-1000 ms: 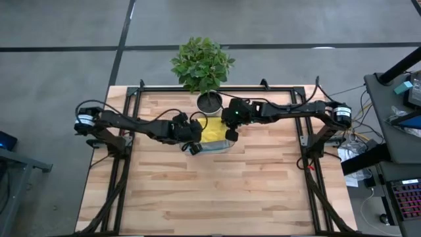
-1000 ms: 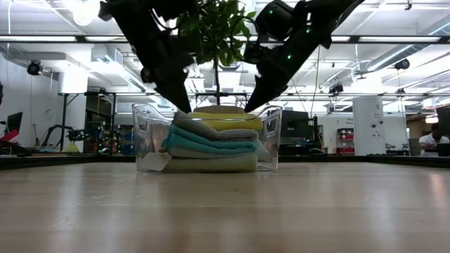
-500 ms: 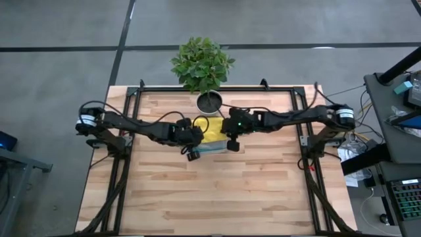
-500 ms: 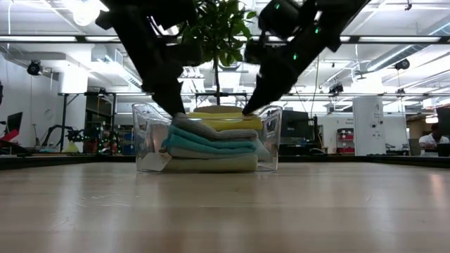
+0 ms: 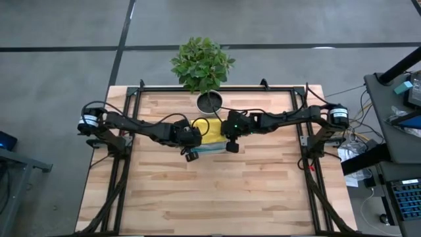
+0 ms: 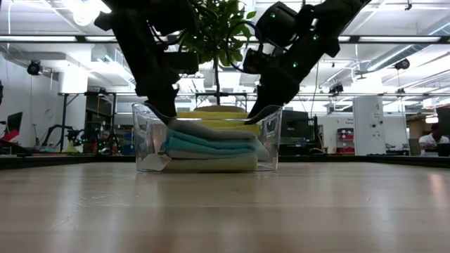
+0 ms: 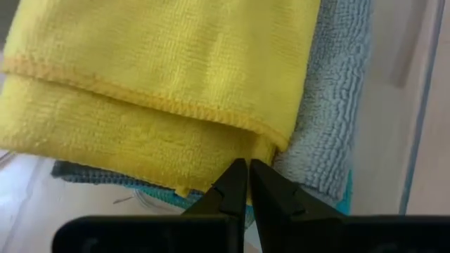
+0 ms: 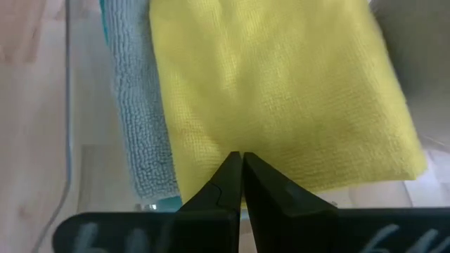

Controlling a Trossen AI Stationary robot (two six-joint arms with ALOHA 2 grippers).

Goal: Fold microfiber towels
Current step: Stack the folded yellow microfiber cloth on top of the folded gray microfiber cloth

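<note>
The left gripper (image 7: 247, 169) has its jaws pressed together with nothing between them, tips resting on the edge of the yellow towel (image 7: 162, 84) at the top of the stack. The right gripper (image 8: 242, 160) is likewise closed and empty, its tips down on the same yellow towel (image 8: 281, 98) from the opposite side. In the low view the left gripper (image 6: 164, 112) and the right gripper (image 6: 254, 114) both dip just inside the rim of the clear tray (image 6: 144, 133), one at each end of the stack.

The towels lie folded and piled inside the tray: yellow towel (image 6: 211, 114) uppermost, a grey towel (image 6: 211, 128) under it, a teal towel (image 6: 211, 143) below that, and a pale one at the bottom whose colour I cannot tell. In the left wrist view the grey towel (image 7: 330, 119) sticks out past the yellow one's side, with a sliver of teal beneath.

From above, the tray (image 5: 214, 150) sits on the wooden counter (image 5: 210, 191) toward its far edge, between the two arms, with a potted plant (image 5: 202, 66) just behind it. The left gripper (image 5: 189, 149) and right gripper (image 5: 231, 143) flank the yellow towel (image 5: 210, 130).
</note>
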